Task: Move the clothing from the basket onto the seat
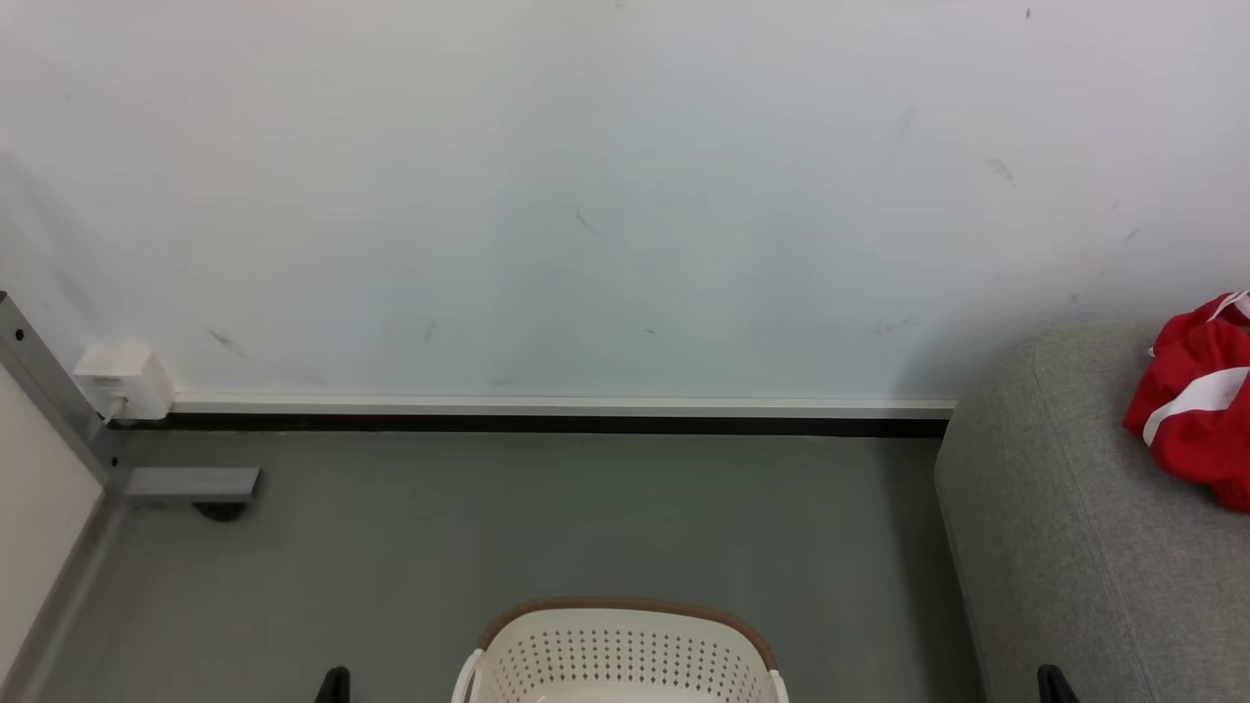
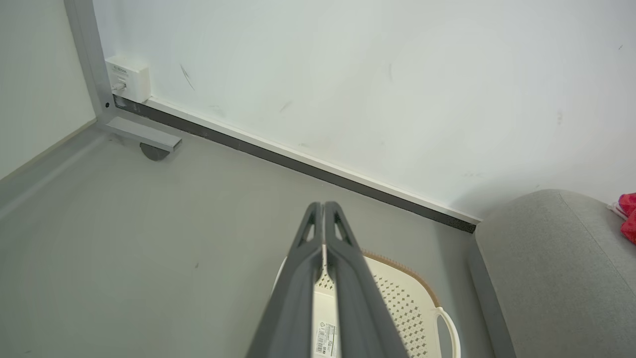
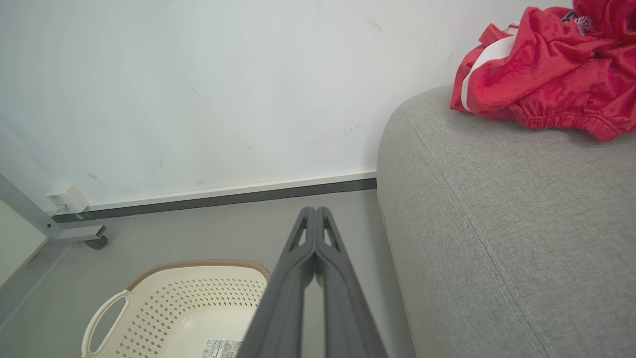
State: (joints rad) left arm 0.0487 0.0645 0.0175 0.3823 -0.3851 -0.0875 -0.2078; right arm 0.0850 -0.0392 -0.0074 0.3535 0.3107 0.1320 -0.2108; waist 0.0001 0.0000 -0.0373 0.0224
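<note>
The red clothing (image 1: 1196, 400) with white stripes lies bunched on the light grey seat (image 1: 1064, 527) at the right; the right wrist view has the clothing (image 3: 546, 74) at its upper right, on the seat (image 3: 497, 223). The cream basket (image 1: 625, 649) with a brown rim stands on the floor at the bottom centre, and what shows of its inside, down to a label on the bottom, is bare. My left gripper (image 2: 323, 205) is shut on nothing above the basket (image 2: 397, 298). My right gripper (image 3: 314, 210) is shut on nothing between the basket (image 3: 189, 303) and the seat.
A white wall with a dark skirting strip (image 1: 547, 423) runs behind the grey floor. At the left stand a grey metal frame foot (image 1: 186, 485) and a white wall socket (image 1: 122, 379). Open floor lies between basket and wall.
</note>
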